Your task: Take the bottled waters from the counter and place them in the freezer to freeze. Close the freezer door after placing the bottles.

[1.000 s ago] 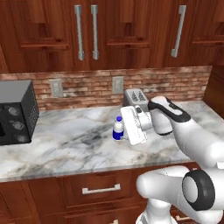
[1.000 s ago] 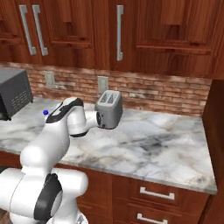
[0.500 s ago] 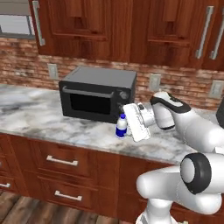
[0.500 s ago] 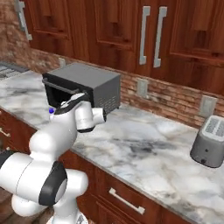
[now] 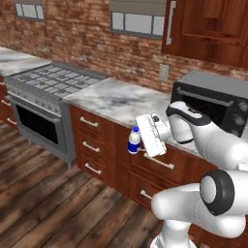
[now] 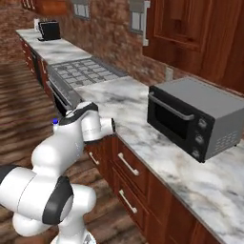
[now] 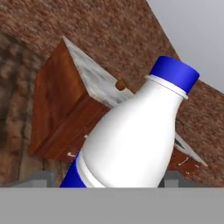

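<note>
My gripper (image 5: 137, 143) is shut on a bottled water (image 5: 133, 141), a small white bottle with a blue cap and a blue label band. I hold it upright in the air, out in front of the wooden cabinet fronts and below the edge of the counter (image 5: 117, 99). In the hand view the bottled water (image 7: 131, 140) leans to the right between my fingertips (image 7: 41, 177). From the right base view just its blue cap (image 6: 55, 122) peeks past my arm, which stands in front of the marble counter (image 6: 119, 100).
A black microwave (image 5: 213, 101) (image 6: 190, 119) sits on the counter to the right. A steel stove with oven (image 5: 51, 85) (image 6: 86, 71) stands to the left. Drawers with silver handles (image 5: 94, 145) face me. Wooden floor (image 5: 48, 203) spreads to the left.
The whole picture has shifted: the base has driven and turned left along the counter, past the toaster and the microwave, bringing the stove into view. The bottle stays in my gripper.
</note>
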{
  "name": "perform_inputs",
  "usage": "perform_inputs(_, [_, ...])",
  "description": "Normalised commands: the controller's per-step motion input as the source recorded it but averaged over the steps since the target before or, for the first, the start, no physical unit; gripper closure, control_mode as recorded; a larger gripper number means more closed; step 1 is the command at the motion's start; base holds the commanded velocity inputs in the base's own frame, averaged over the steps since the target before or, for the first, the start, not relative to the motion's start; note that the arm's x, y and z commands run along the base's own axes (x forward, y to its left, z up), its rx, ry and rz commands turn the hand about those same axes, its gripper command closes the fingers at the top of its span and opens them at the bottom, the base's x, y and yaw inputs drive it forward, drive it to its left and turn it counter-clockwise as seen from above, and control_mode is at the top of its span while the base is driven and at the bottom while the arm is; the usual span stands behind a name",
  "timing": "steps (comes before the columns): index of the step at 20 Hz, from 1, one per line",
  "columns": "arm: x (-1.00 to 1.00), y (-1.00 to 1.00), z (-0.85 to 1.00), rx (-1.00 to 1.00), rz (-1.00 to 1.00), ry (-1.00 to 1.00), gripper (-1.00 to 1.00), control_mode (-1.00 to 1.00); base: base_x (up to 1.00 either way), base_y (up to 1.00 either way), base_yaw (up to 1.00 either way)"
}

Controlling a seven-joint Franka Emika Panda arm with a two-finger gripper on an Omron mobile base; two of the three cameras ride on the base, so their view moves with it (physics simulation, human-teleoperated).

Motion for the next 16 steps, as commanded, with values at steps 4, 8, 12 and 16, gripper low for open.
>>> perform_inputs(4, [0.00,0.00,0.00,0.00,0.00,0.00,1.00,1.00,-0.07,0.88,0.77])
perform_inputs(8, [0.00,0.00,0.00,0.00,0.00,0.00,1.00,1.00,0.00,0.35,0.79])
perform_inputs(12, [0.00,0.00,0.00,0.00,0.00,0.00,1.00,1.00,0.02,0.00,0.78])
perform_inputs(16, [0.00,0.00,0.00,0.00,0.00,0.00,1.00,1.00,0.13,-0.01,0.76])
